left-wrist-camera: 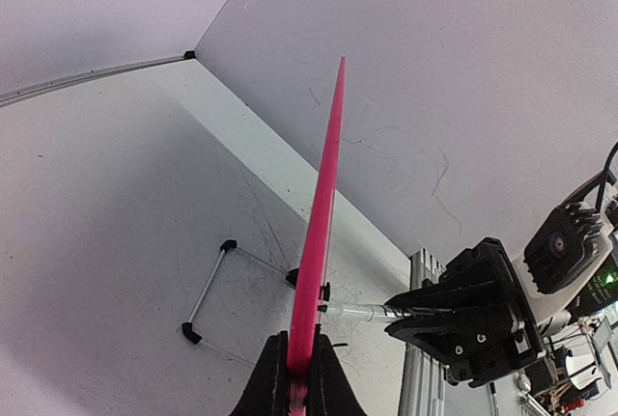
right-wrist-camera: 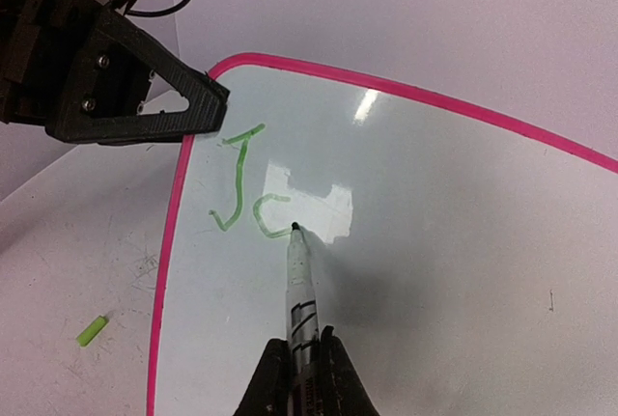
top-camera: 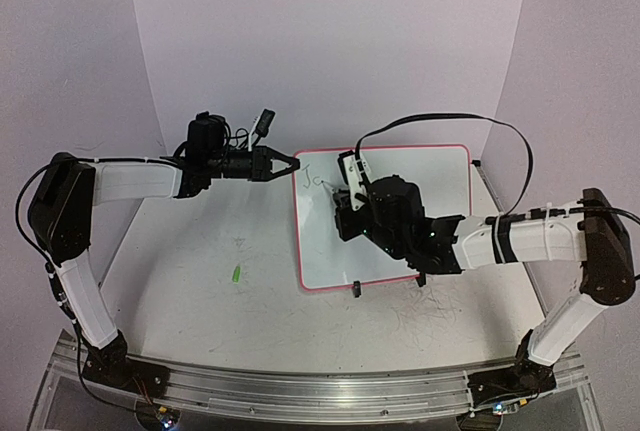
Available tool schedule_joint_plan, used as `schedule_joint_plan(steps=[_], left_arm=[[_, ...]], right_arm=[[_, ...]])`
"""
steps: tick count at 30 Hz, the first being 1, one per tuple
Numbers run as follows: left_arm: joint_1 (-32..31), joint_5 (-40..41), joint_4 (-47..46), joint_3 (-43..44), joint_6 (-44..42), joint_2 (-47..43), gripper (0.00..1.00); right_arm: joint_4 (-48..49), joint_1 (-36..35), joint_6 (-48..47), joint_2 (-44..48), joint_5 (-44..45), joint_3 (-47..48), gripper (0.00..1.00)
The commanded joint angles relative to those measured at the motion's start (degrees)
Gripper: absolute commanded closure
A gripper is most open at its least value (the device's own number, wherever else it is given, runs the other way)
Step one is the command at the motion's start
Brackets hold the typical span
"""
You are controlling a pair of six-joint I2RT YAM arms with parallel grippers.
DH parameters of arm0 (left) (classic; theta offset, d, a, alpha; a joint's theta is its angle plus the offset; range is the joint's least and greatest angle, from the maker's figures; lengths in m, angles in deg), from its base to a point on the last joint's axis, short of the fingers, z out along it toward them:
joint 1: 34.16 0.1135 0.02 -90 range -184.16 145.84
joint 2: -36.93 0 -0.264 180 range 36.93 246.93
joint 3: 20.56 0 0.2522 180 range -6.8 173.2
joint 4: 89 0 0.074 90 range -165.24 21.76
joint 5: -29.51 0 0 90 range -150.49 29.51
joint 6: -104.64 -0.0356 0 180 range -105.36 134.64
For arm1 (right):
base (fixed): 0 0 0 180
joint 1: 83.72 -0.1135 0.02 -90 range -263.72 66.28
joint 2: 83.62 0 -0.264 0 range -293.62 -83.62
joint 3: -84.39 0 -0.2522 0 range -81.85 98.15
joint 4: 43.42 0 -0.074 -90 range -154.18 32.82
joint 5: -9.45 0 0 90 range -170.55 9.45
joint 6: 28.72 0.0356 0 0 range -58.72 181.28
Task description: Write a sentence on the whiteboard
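Two arms meet over a glossy white board [top-camera: 440, 176] with a thin pink rim and rounded corners, propped up steeply over the scuffed white counter [top-camera: 200, 281] just off centre toward 3 o'clock in the top view.

The left arm rises from its base at 7 o'clock, folds at a black elbow near 9 o'clock and runs its white forearm level to the right. Its left claw [left-wrist-camera: 297, 377] is clenched on the rim at the board's 10 o'clock corner. In that wrist's view the board appears edge-on, as a narrow pink blade between the black fingers.

The right arm climbs from 5 o'clock, bends at 3 o'clock and reaches left across the board, its wrist angled down. The right claw [right-wrist-camera: 301, 368] is clamped on a slim white marker [right-wrist-camera: 297, 281] with dark bands, whose dark tip touches the white surface.

The writing [right-wrist-camera: 246, 194], in thin green strokes, reads "J" with a curved, unclosed letter beside it. It sits at 10 o'clock on the board, next to the left claw's angular black finger.

Two small black clips [top-camera: 356, 289] stand on the board's near edge. A short green cap [top-camera: 237, 273] lies on the counter at 8 o'clock from the board, well apart from it.
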Motion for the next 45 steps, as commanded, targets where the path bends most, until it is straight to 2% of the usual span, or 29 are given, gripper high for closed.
schedule_joint_plan(steps=[1,14,22,45], left_arm=[[0.01,-0.82,-2.07,-0.17,0.27,-1.86,1.0],[0.01,-0.8,-2.07,-0.22,0.29,-1.91,1.0],[0.01,-0.72,-2.07,-0.33,0.18,-2.04,1.0],[0.01,-0.88,-2.06,-0.29,0.27,-2.04,1.0]], right_arm=[[0.12,0.9,0.08,-1.64,1.99,3.08,1.0],[1.27,0.83,-0.95,-1.74,-2.37,2.9,1.0],[5.02,1.67,0.66,4.35,-1.03,-1.66,1.0],[2.4,1.98,1.23,0.25,-1.58,0.33,1.0]])
